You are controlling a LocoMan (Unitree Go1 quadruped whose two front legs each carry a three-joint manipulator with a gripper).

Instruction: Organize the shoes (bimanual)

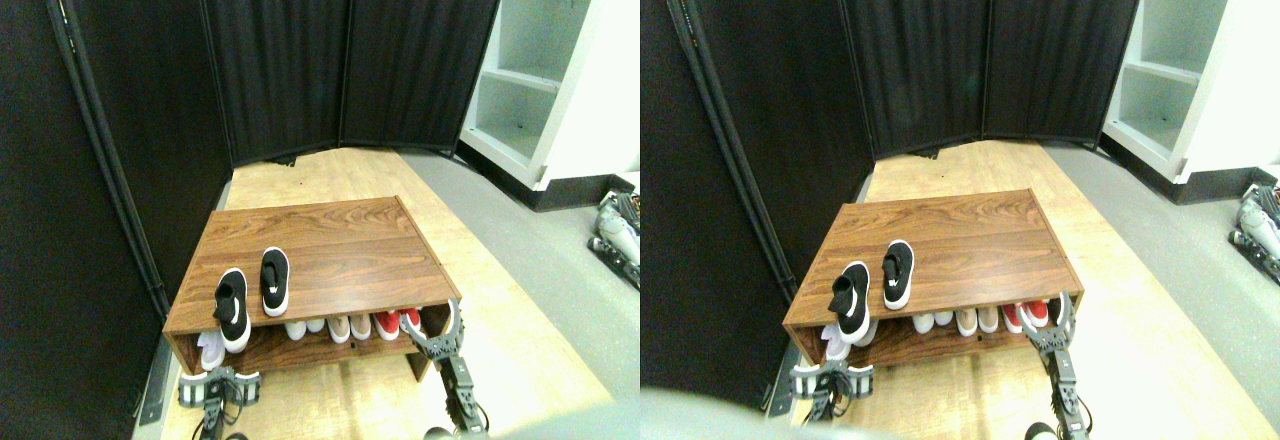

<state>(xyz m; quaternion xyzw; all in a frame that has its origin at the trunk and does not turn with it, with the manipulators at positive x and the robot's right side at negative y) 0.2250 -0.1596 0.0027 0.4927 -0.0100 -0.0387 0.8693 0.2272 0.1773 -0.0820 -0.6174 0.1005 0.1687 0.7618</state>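
Two black sneakers with white soles lie on top of a low wooden shoe rack [340, 245], near its front left. The left shoe [232, 308] pokes out over the rack's front edge; the right shoe [274, 280] lies just beside it, a little further back. My left gripper [218, 387] is open, below the rack's front left corner and under the overhanging shoe, holding nothing. My right gripper [437, 328] is open at the rack's front right corner, also holding nothing.
The rack's lower shelf holds white shoes [211, 348], beige shoes [340, 327] and red shoes [398, 321]. A black folding screen [280, 50] closes off the back and left. A white shelf unit [540, 80] and some grey equipment [615, 235] stand on the right.
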